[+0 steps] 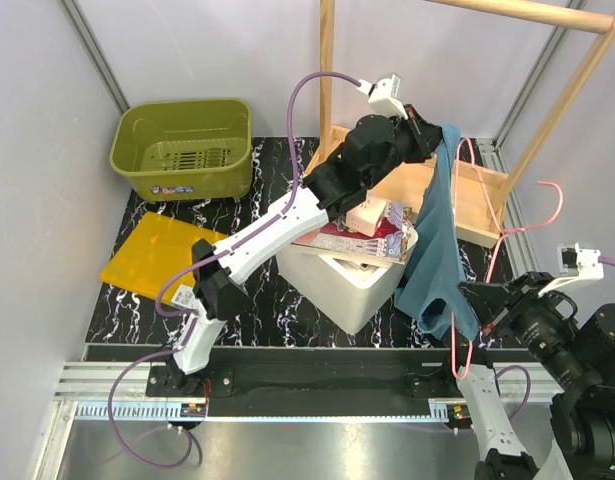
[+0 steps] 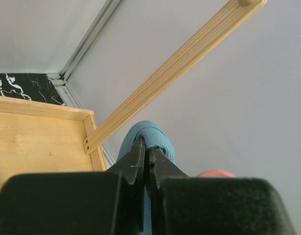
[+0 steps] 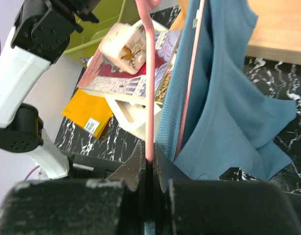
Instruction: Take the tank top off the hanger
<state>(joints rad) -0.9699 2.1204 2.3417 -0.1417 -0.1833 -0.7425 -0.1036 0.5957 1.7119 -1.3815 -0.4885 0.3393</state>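
Left gripper (image 2: 147, 147): I see its jaws pinched shut on a narrow fold of the tank top (image 1: 437, 250), held high just beside the slanted wooden rack rail (image 2: 174, 68).
Right gripper (image 3: 149, 155): I read it as clamped on the hanger (image 3: 150, 98); the pink wire rises straight up out from between the fingertips.
Tank top: the teal fabric drapes down from the left gripper toward the right one. Its lower part hangs limp just to the left of the right jaws.
Hanger, second run: a thinner stretch of pink wire lies against the fabric just left of the right jaws. I cannot tell whether it passes inside the garment.
Hanger hook: in the top view it curls in the air beyond the right gripper, clear of the fabric.
Under the left gripper: a wooden tray (image 2: 37, 142).
Left of the right gripper: a white box (image 1: 347, 285) with tilted magazines (image 1: 352, 238) stacked on it, near the hanging fabric.
Far left of both grippers: a green basket (image 1: 182, 150) and a yellow folder (image 1: 162, 255), well apart from the garment.
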